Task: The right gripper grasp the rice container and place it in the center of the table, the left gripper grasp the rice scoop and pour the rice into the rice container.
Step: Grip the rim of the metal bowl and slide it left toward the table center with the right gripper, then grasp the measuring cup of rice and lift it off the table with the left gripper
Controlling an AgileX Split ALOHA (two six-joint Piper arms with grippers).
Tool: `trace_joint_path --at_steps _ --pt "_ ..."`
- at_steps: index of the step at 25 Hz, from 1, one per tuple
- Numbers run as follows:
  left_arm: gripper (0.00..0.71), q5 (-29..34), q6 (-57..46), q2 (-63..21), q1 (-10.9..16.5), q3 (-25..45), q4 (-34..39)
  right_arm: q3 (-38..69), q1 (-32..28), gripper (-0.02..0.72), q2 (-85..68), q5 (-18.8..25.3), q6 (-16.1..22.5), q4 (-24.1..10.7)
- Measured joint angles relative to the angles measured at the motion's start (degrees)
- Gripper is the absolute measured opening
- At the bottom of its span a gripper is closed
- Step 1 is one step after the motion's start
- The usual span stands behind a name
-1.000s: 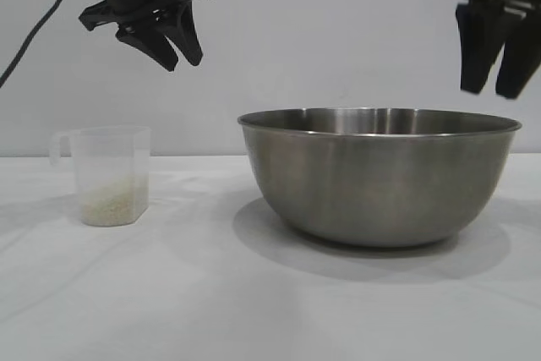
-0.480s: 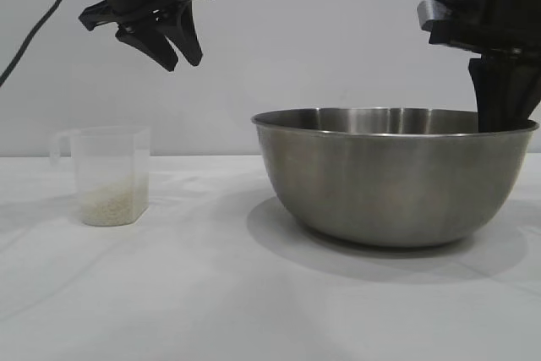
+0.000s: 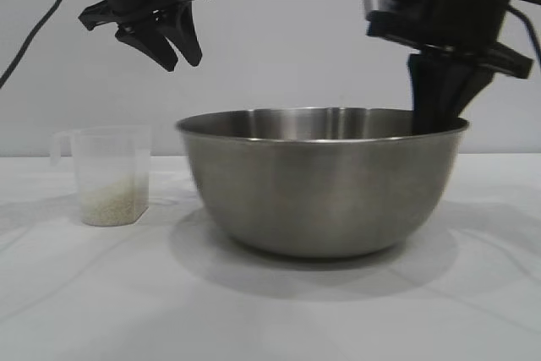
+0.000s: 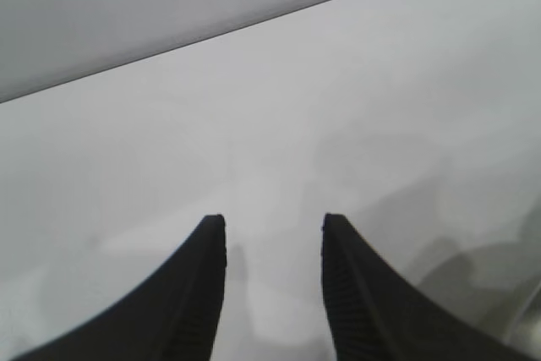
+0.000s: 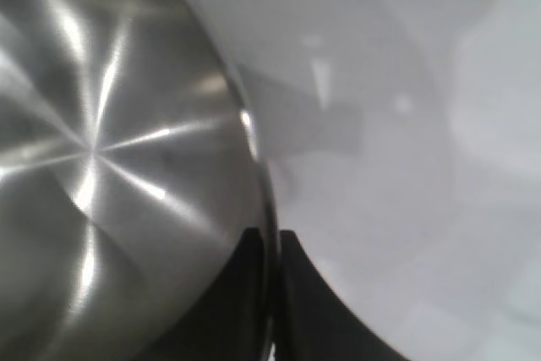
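The rice container, a big steel bowl, is near the middle of the white table. My right gripper comes down at its right side and is shut on the thin rim, one finger inside the bowl and one outside. The right wrist view shows the rim pinched between the tips of that gripper. The rice scoop, a clear cup with rice in its bottom, stands at the left. High above it hangs my left gripper, open and empty; in its own view the gripper has only bare table below.
A plain grey wall runs behind the table. Bare tabletop lies in front of the bowl and the cup, with a narrow gap between the two. A black cable trails off the left arm.
My right gripper came down from above, shut on the bowl's right rim and has drawn the bowl leftward toward the table's middle. The left gripper and the scoop have not moved.
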Motion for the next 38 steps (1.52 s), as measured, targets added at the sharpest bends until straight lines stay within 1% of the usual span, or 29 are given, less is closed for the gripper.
trace_joint_path --at_steps 4,5,6,7,8,9,11,14,15,16,17,19,20,24,25,26,29,32,34,35,38 --pt "0.216 0.00 0.00 0.00 0.00 0.00 0.00 0.00 0.22 0.000 0.00 -0.08 0.04 -0.10" --pt "0.216 0.00 0.00 0.00 0.00 0.00 0.00 0.00 0.22 0.049 0.00 -0.22 0.04 -0.10" --pt "0.216 0.00 0.00 0.00 0.00 0.00 0.00 0.00 0.22 0.049 0.00 -0.35 0.04 -0.10" --pt "0.216 0.00 0.00 0.00 0.00 0.00 0.00 0.00 0.22 0.141 0.00 -0.46 0.04 -0.10" --pt "0.216 0.00 0.00 0.00 0.00 0.00 0.00 0.00 0.22 0.200 0.00 -0.70 -0.08 -0.10" --pt "0.216 0.00 0.00 0.00 0.00 0.00 0.00 0.00 0.22 0.256 0.00 -0.82 -0.31 -0.10" --pt "0.216 0.00 0.00 0.00 0.00 0.00 0.00 0.00 0.22 0.329 -0.15 -0.84 -0.82 -0.10" --pt "0.216 0.08 0.00 0.00 0.00 0.00 0.00 0.26 0.22 0.326 -1.99 -1.60 -1.13 -0.78" --pt "0.216 0.08 0.00 0.00 0.00 0.00 0.00 0.99 0.22 0.326 -3.23 -2.58 -1.13 -0.93" --pt "0.216 0.08 0.00 0.00 0.00 0.00 0.00 1.85 0.22 0.351 -4.50 -3.71 -1.13 -1.17" --pt "0.216 0.08 0.00 0.00 0.00 0.00 0.00 3.30 0.22 0.351 -6.24 -5.50 -1.13 -1.27" --pt "0.216 0.22 0.00 0.00 0.00 0.00 0.00 7.13 0.22 0.351 -10.11 -9.80 -1.13 -1.31" --pt "0.216 0.22 0.00 0.00 0.00 0.00 0.00 10.01 0.34 0.351 -12.55 -12.63 -1.13 -1.74" --pt "0.216 0.38 0.00 0.00 0.00 0.00 0.22 25.41 0.72 0.351 -24.38 -27.93 -1.16 -4.64" --pt "0.216 0.48 0.00 0.00 0.00 0.00 0.21 29.30 0.72 0.351 -27.74 -30.77 -1.16 -5.34" --pt "0.216 0.48 0.00 0.00 0.00 0.00 0.21 32.08 0.72 0.351 -31.00 -32.62 -1.16 -5.79" --pt "0.216 0.60 0.00 0.00 0.00 0.00 0.21 40.34 0.94 0.351 -39.72 -36.06 -1.26 -6.79" --pt "0.216 0.62 0.00 0.00 0.00 0.00 0.34 47.40 1.04 0.351 -48.50 -41.26 -1.26 -6.24" --pt "0.216 0.84 0.00 0.00 0.00 0.00 0.34 50.69 1.04 0.351 -53.60 -41.81 -1.26 -5.52" --pt "0.216 0.96 -0.11 0.00 0.00 0.00 0.34 51.87 1.04 0.351 -56.12 -40.71 -1.26 -4.98" --pt "0.216 1.17 -0.11 0.00 0.00 0.00 0.34 52.66 1.04 0.351 -63.03 -34.40 -1.26 -3.41"
